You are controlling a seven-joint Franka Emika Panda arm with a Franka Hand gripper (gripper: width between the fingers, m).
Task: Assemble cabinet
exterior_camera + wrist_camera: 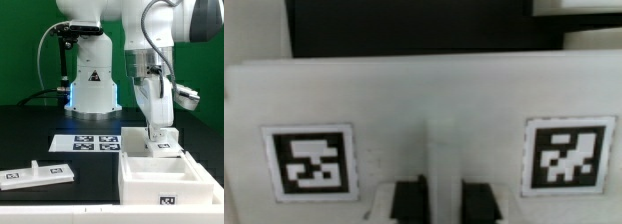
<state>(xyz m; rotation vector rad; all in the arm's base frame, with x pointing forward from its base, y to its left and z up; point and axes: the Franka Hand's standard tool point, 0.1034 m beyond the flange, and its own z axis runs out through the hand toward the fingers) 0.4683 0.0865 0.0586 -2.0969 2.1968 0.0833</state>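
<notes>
The cabinet shows as separate white parts. An open white box piece (165, 178) with a tag on its front stands at the exterior view's lower right. My gripper (159, 138) reaches straight down over the box's back part, onto a white tagged panel (163, 148) there. In the wrist view that panel (420, 95) fills the picture, with two square tags (313, 160) on it. The dark fingertips (402, 203) stand close together with a thin white rib (441, 170) of the panel pinched between them. My gripper (441, 205) is shut on this panel.
A flat white tagged cabinet panel (36, 175) lies at the exterior view's lower left. The marker board (92, 143) lies in front of the white robot base (90, 82). A green wall stands behind, and the table is black.
</notes>
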